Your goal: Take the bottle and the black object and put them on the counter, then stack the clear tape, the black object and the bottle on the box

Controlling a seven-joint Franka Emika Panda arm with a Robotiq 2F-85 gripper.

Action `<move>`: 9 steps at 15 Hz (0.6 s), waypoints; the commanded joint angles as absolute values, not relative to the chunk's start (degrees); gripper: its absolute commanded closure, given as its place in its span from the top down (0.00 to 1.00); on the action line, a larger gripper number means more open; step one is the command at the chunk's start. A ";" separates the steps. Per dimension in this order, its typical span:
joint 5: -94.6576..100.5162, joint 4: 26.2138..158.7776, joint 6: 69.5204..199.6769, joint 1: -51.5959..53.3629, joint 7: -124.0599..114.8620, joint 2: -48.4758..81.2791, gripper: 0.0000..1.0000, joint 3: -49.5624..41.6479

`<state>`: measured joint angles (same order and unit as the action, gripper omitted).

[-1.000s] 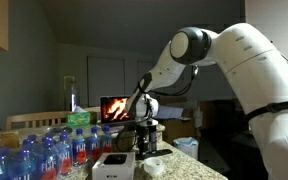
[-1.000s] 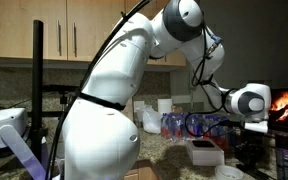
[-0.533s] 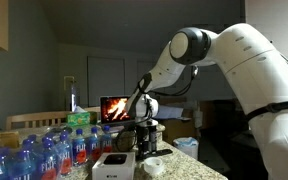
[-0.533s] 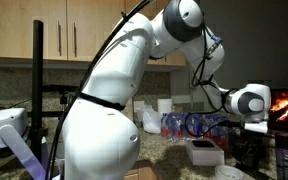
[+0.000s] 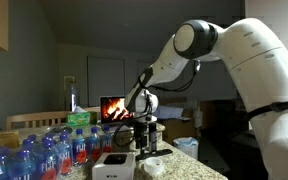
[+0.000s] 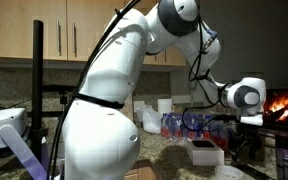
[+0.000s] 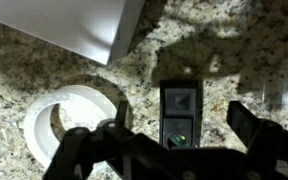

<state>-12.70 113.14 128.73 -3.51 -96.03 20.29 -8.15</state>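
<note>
- Gripper [image 7: 172, 140]: jaws wide apart and empty, hanging low over the counter; the black object [image 7: 181, 112] sits in the gap with bare granite on both sides, touched by neither finger.
- Black object: lies flat on the granite counter [image 7: 24, 62], just beside the clear tape [image 7: 42, 112] and near the corner of the box [image 7: 69, 25]. Top face is dark with a paler square panel and a tiny green dot.
- Handling, as a guess: small, stiff, light. Smooth sides may slip, so take it across the two long side faces, low on the body and squarely, since it is squat but could shift if nudged by one finger first.
- Clear tape: flat pale ring lying on the counter, hollow centre showing granite. Probably very light and easy to push away; grip across the rim wall, one finger inside the hole.
- Box: white, flat top, likely light cardboard, and could slide when things are set on it. Only one corner shows in the wrist view; all of it shows in an exterior view [image 5: 111, 165].
- Hidden or unclear: I cannot pick out the bottle with any certainty, as the dark shapes at the frame edges are too dim to name.
- The robot arm [image 6: 104, 110] fills most of an exterior view and blocks the counter there.
- Water bottles [image 5: 44, 150] crowd the foreground, and low light makes the black object's real height unreadable.
</note>
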 commanded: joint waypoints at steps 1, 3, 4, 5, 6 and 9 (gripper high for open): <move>-12.53 120.44 128.01 -3.59 -94.41 12.05 1.00 -8.20; -13.17 124.58 128.51 -3.79 -93.86 8.57 1.00 -7.98; -13.30 127.11 129.12 -3.74 -93.82 6.76 1.00 -7.86; -13.47 129.25 129.59 -3.79 -93.71 5.36 1.00 -7.75; -13.70 131.68 130.19 -3.83 -93.88 3.83 1.00 -7.66; -13.49 136.44 131.18 -4.19 -94.56 1.27 1.00 -7.71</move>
<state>-12.73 129.82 128.84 -3.52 -95.61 5.95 -8.04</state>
